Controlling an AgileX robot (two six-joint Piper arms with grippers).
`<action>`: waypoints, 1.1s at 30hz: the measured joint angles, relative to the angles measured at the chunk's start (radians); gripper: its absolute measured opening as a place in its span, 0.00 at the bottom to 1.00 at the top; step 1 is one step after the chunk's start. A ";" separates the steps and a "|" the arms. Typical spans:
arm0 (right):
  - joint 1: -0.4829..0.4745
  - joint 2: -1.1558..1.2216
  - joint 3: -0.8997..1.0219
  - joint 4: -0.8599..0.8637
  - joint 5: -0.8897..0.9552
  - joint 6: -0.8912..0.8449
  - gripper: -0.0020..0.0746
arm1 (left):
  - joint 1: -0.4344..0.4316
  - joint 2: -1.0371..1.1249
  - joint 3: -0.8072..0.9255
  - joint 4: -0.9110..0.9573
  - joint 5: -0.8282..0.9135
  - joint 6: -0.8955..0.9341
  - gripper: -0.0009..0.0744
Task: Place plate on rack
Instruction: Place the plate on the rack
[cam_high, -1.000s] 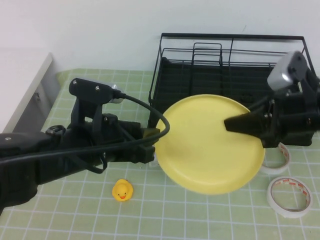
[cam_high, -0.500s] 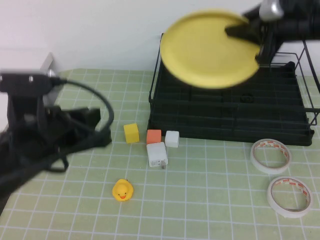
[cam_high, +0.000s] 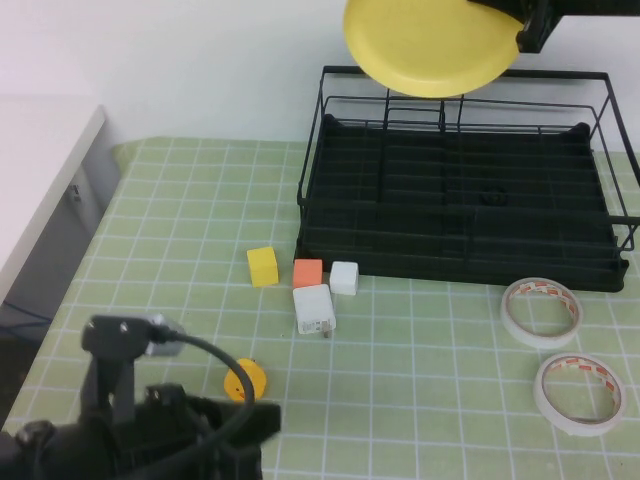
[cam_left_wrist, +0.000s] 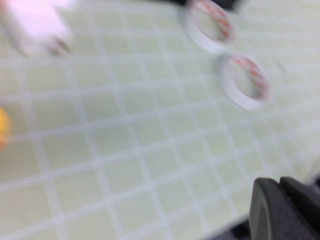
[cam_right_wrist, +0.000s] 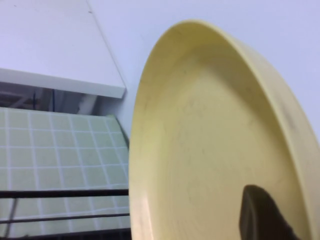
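Note:
The pale-yellow plate (cam_high: 430, 45) hangs tilted in the air above the back top bar of the black wire rack (cam_high: 460, 72). My right gripper (cam_high: 517, 25) is shut on the plate's right rim at the top edge of the high view. In the right wrist view the plate (cam_right_wrist: 200, 140) fills most of the picture, with one dark fingertip (cam_right_wrist: 260, 215) lying on its face. My left gripper (cam_high: 262, 425) is well above the mat at the near left, far from the plate. In the left wrist view its fingers (cam_left_wrist: 272, 210) lie together with nothing between them.
A yellow cube (cam_high: 262, 266), an orange cube (cam_high: 308, 272), a white cube (cam_high: 344, 277) and a white block (cam_high: 314, 309) lie in front of the rack's left end. A rubber duck (cam_high: 245, 378) is partly hidden by my left arm. Two tape rolls (cam_high: 541, 312) (cam_high: 577, 392) lie at the right.
My right gripper has lifted the plate from in front of the rack up over its back. My left arm has let go of the plate's edge and pulled back to the near left.

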 joint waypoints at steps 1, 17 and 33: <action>0.000 0.032 -0.038 0.002 0.000 0.004 0.19 | 0.000 0.000 0.008 0.002 0.036 -0.003 0.01; 0.000 0.341 -0.209 0.106 -0.131 -0.120 0.19 | 0.000 0.000 0.021 0.017 0.199 -0.013 0.01; 0.000 0.371 -0.211 0.130 -0.110 -0.149 0.19 | 0.000 0.000 0.021 0.021 0.201 -0.013 0.01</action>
